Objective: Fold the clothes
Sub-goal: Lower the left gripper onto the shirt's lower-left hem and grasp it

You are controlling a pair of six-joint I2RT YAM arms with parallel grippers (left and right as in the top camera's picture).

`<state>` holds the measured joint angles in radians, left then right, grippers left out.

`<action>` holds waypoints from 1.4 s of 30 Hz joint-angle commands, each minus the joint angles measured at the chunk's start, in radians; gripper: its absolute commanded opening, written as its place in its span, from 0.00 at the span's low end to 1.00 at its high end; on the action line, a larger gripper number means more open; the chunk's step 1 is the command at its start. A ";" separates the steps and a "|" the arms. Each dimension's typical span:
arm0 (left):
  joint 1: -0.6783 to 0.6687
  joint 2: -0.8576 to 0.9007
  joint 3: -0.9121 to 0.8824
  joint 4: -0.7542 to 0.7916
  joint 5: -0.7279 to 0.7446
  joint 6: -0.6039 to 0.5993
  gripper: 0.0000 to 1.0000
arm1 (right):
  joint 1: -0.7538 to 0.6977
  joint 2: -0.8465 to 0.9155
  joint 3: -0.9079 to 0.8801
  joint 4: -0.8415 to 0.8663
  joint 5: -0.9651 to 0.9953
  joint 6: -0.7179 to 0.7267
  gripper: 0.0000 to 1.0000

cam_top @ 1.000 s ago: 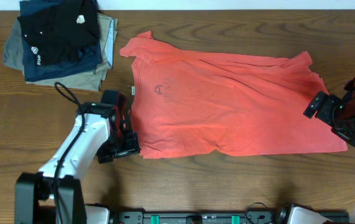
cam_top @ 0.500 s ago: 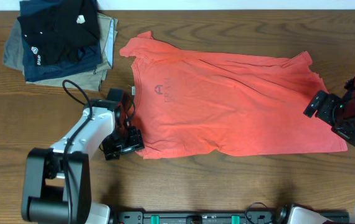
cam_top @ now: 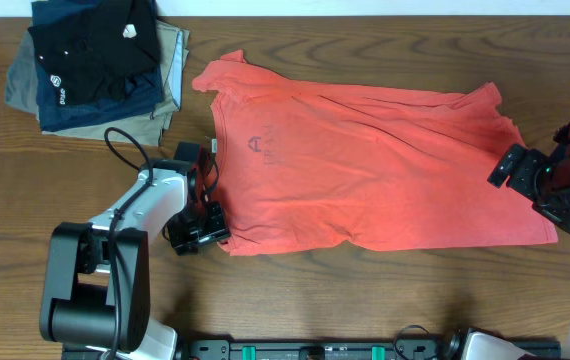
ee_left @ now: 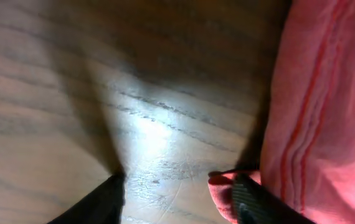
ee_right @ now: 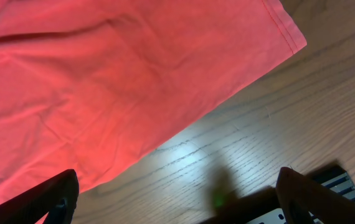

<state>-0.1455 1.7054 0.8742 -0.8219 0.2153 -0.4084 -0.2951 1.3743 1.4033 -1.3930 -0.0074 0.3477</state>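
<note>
Ana: Only the left arm has moved since a moment ago. Its elbow has moved toward 12 o'clock, and the left gripper (ee_left: 180, 183) has slid a little closer to the T-shirt (cam_top: 365, 170). The T-shirt has stayed put.

Ben: Where is the T-shirt?

Ana: It lies open in the middle of the table (cam_top: 365, 300), a bit wrinkly. Its neck points to 9 o'clock and its bottom edge to 3 o'clock. One sleeve sticks out at 11 o'clock, the other at 7 o'clock. The dark letters (cam_top: 263, 143) are near the neck, and a small white tag (cam_top: 211, 146) peeks out there.

Ben: Is the left gripper holding it?

Ana: No. It sits low at the 7 o'clock sleeve with its two fingers apart. In the left wrist view a red corner of the sleeve pokes in just beside one finger. I cannot tell if they touch.

Ben: And the other one?

Ana: The right gripper (ee_right: 177, 177) is at 3 o'clock, by the bottom edge. Its fingers are spread wide. The right wrist view shows the red hem corner and bare wood.

Ben: What else?

Ana: A pile of folded clothes (cam_top: 95, 65), black on top, then blue and tan, sits at 10 o'clock, near the 11 o'clock sleeve but not touching it.
</note>
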 commanded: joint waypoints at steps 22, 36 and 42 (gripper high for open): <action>0.003 0.006 -0.005 -0.032 0.219 0.002 0.58 | 0.001 -0.005 -0.005 0.003 0.000 0.002 0.99; 0.003 0.006 -0.005 -0.025 0.219 0.002 0.06 | 0.001 -0.005 -0.005 0.002 0.000 0.003 0.99; 0.003 0.005 -0.005 -0.029 0.219 0.002 0.06 | 0.001 -0.005 -0.005 0.003 0.000 0.003 0.99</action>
<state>-0.1452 1.7058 0.8742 -0.8444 0.4313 -0.4118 -0.2951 1.3743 1.4033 -1.3926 -0.0074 0.3477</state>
